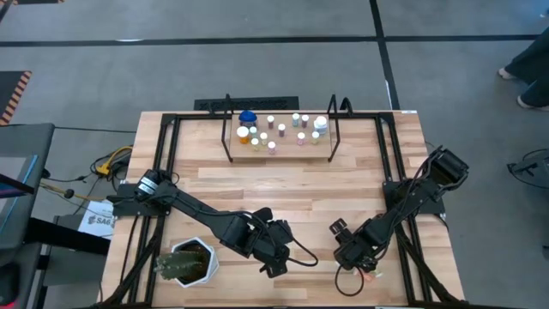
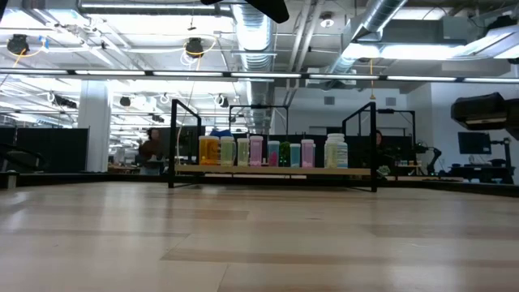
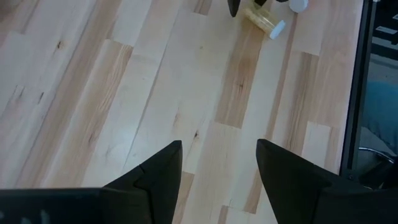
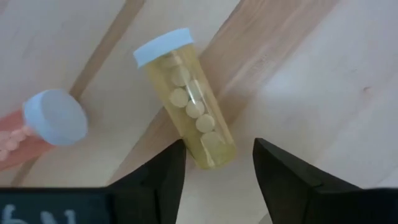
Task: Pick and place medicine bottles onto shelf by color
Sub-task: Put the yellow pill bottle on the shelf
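A yellow medicine bottle (image 4: 186, 99) with a white cap lies on its side on the table near the front right edge. My right gripper (image 4: 217, 165) hangs open over it, pointing down, one finger on each side of the bottle's bottom end with a gap on both sides. A pink bottle (image 4: 15, 140) with a white cap lies beside it. My left gripper (image 3: 219, 171) is open over bare table left of them and sees the yellow bottle (image 3: 262, 20) ahead. The shelf (image 1: 292, 154) at the far side holds several upright bottles (image 2: 256, 151).
A green plant in a white pot (image 1: 184, 262) stands at the front left, close beside my left arm. Black frame rails (image 1: 390, 172) run along the table's sides. Bare wood lies between the grippers and the shelf (image 2: 276, 170).
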You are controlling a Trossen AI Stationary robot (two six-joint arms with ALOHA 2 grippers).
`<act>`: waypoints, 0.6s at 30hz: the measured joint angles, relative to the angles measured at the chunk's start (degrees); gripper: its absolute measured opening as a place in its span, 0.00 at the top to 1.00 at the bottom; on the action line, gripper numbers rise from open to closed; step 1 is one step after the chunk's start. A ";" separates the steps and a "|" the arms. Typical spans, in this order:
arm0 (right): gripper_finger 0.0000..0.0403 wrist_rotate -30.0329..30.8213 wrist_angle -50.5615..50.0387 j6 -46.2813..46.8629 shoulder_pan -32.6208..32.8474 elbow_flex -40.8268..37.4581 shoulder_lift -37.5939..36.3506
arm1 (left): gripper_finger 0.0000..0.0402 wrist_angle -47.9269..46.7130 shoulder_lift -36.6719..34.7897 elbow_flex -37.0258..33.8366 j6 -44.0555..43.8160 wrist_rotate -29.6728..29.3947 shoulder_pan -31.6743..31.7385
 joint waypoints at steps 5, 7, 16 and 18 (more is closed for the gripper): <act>0.48 0.30 0.64 -2.57 0.21 0.02 -0.02 | 0.52 -0.02 0.00 0.00 0.00 -0.15 0.00; 0.50 0.30 0.86 -2.59 0.22 0.02 -0.02 | 0.52 -0.07 0.00 0.00 0.00 -0.19 0.00; 0.62 0.19 1.42 -2.56 0.22 0.02 -0.04 | 0.52 -0.09 0.00 0.00 0.00 -0.43 0.00; 0.65 0.11 1.59 -2.56 0.22 0.02 -0.04 | 0.52 -0.09 0.00 0.00 0.00 -0.43 0.00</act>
